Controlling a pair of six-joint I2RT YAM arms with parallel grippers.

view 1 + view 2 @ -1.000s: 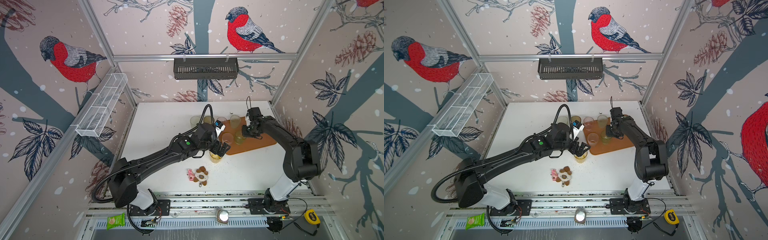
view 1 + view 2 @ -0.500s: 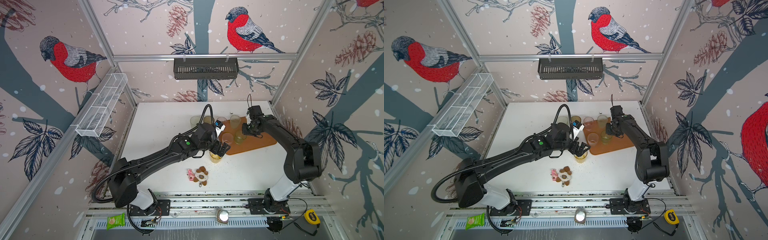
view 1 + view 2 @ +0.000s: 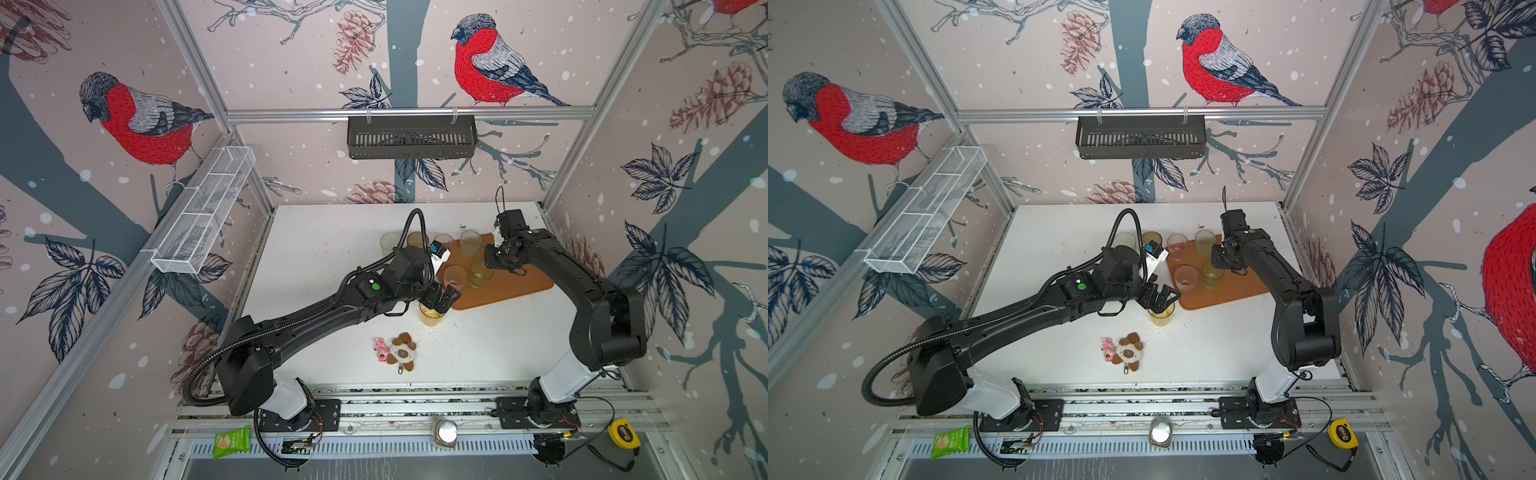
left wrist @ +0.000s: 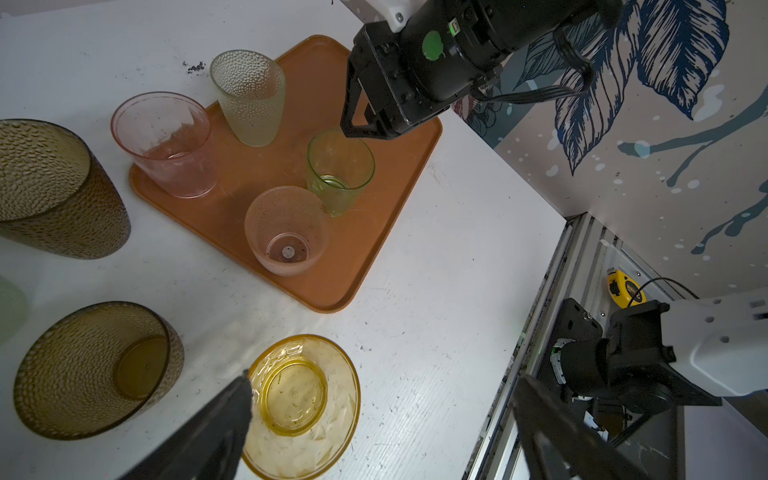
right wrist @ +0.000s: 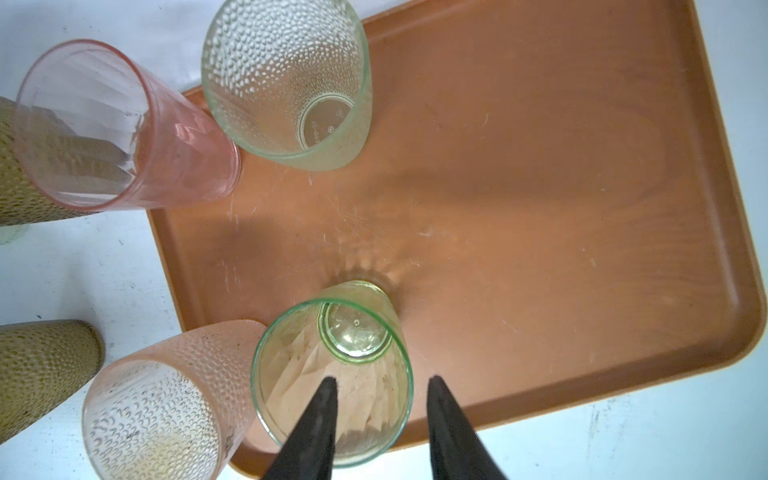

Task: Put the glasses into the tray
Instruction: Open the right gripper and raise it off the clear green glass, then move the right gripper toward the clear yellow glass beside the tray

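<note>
On the orange tray [image 5: 540, 166], four of the glasses are standing upright. A clear green tumbler [image 5: 357, 332] is sitting near the tray's edge with a dimpled pink tumbler [image 5: 166, 399] just beside it. A dimpled pale green tumbler [image 5: 286, 83] is standing farther in, and a smooth pink tumbler [image 5: 124, 124] is sitting at a corner by the rim.

Over the clear green tumbler the right tool [image 5: 382, 378] is hanging released. One finger is reaching over the glass's mouth and the other is staying outside its wall, with neither pressing on it.

Off the tray, a yellow-amber tumbler [image 4: 299, 407] is standing on the white bench [image 4: 415, 311], near the tray's edge. The left tool [image 4: 382, 380] is hovering above it with its jaws spread wide, grasping nothing, and one finger is crossing the tumbler's rim in the left wrist view.

Two dimpled brown tumblers [image 4: 95, 370] are standing on the bench beyond the yellow one, with a frosted pale tumbler [image 3: 390, 243] next to them. Nearer the arms' bases, a small plush keyring [image 3: 399, 351] is lying on the bench.
</note>
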